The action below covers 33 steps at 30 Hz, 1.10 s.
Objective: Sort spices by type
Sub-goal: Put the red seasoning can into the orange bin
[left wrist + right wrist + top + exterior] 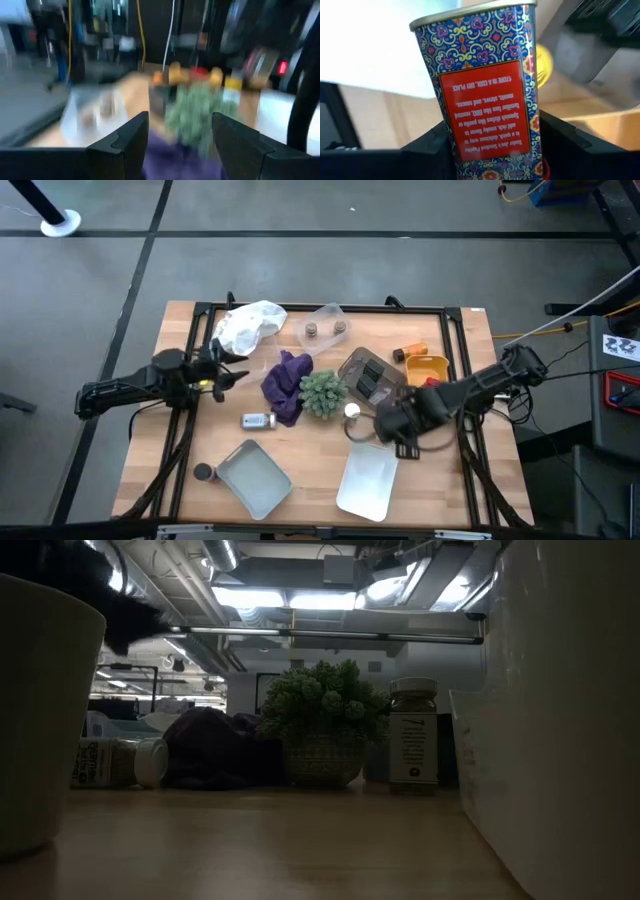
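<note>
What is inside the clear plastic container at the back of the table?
Two small brown-capped jars stand inside the clear container. Their labels and contents cannot be made out from above.

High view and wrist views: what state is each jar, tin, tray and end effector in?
Patterned tin: clamped between the right end effector's fingers.
Right end effector: shut on the tin, above the table beside the white tray.
Left end effector: open, empty, at the table's left.
White-capped jar: lying on its side.
Grey tray: empty.
White tray: empty.

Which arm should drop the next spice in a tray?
Right. Its gripper is already shut on a patterned tin, above the table beside the white tray. The left gripper is open and empty, farther off.
</note>
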Each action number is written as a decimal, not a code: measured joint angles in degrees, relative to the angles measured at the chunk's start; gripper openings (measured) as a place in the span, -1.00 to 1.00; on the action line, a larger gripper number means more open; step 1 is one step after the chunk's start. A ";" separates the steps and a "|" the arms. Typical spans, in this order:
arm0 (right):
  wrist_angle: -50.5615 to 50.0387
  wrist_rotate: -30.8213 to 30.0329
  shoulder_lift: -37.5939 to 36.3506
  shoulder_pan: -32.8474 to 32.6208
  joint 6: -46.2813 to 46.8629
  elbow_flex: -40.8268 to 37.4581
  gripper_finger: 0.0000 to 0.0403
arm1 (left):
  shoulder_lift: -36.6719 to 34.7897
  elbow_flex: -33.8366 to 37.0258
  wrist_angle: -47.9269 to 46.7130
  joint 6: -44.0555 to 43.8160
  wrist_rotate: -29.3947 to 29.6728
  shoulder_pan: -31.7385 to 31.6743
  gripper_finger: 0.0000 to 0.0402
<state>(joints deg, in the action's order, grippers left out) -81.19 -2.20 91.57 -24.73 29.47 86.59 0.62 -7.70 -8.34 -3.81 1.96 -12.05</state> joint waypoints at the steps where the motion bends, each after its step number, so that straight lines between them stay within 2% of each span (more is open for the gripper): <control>1: 0.37 0.00 0.00 1.48 -1.86 0.00 0.05 | -0.02 -0.01 3.20 -0.36 0.00 0.01 0.00; 5: 1.33 -0.01 0.00 6.99 -9.53 0.00 0.06 | -0.02 -0.05 12.33 -5.67 0.01 0.01 0.00; 10: 4.70 -0.02 0.00 12.95 -17.64 0.00 0.02 | 0.27 -0.07 18.82 -8.26 0.37 -0.05 0.00; 15: 9.24 -0.16 0.00 17.59 -24.52 0.00 0.07 | 5.35 -0.07 24.12 -10.45 0.44 0.06 0.00; 20: 15.57 -0.15 0.00 21.49 -29.61 0.00 0.04 | 18.85 -0.07 33.17 -12.57 0.31 0.08 0.00; 29: 21.32 0.15 0.00 26.09 -31.37 0.00 0.09 | 48.70 -0.38 64.14 -5.75 -0.61 3.38 0.00; 33: 22.09 0.24 0.01 26.80 -31.08 0.00 0.04 | 58.54 -5.18 67.73 -2.91 -2.91 5.12 0.00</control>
<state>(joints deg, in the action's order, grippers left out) -59.10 -1.96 91.58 2.07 -1.61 86.59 59.16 -12.88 59.39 -6.72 -0.95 -6.93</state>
